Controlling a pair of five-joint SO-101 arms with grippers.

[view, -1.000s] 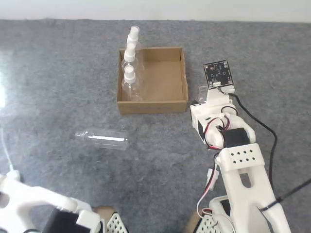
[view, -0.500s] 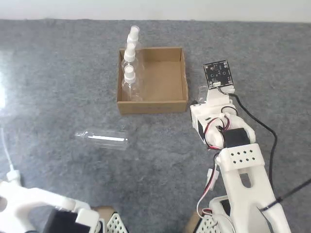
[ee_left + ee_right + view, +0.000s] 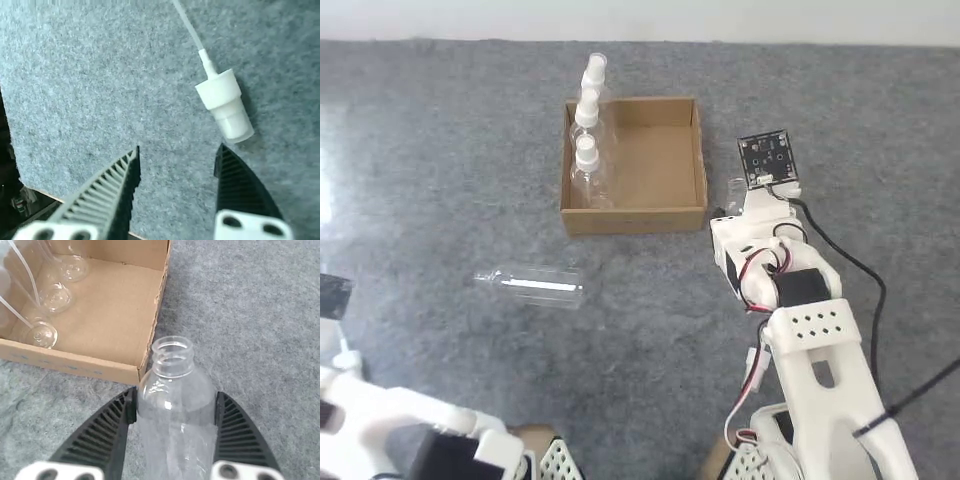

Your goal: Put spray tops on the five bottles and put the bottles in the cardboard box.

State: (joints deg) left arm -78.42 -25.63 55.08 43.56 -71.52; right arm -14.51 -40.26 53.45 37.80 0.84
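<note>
My right gripper (image 3: 173,407) is shut on a clear bottle (image 3: 174,390) with a bare, open neck, held upright just outside the right front corner of the cardboard box (image 3: 107,315). In the high view this bottle (image 3: 736,190) is beside the box (image 3: 650,215). Three bottles with spray tops (image 3: 587,150) stand along the box's left wall. Another bare bottle (image 3: 535,287) lies on its side in front of the box. My left gripper (image 3: 175,167) is open just above the mat. A white spray top (image 3: 225,107) with its thin tube lies a little beyond the fingertips.
Grey felt (image 3: 440,150) covers the table. The right half of the box floor (image 3: 660,160) is bare. The spray top (image 3: 347,355) lies at the far left front, close to the left arm's white body (image 3: 390,415).
The left arm has shifted at the lower left; its dark camera board now shows at the left edge. The right arm with its bottle has barely moved.
</note>
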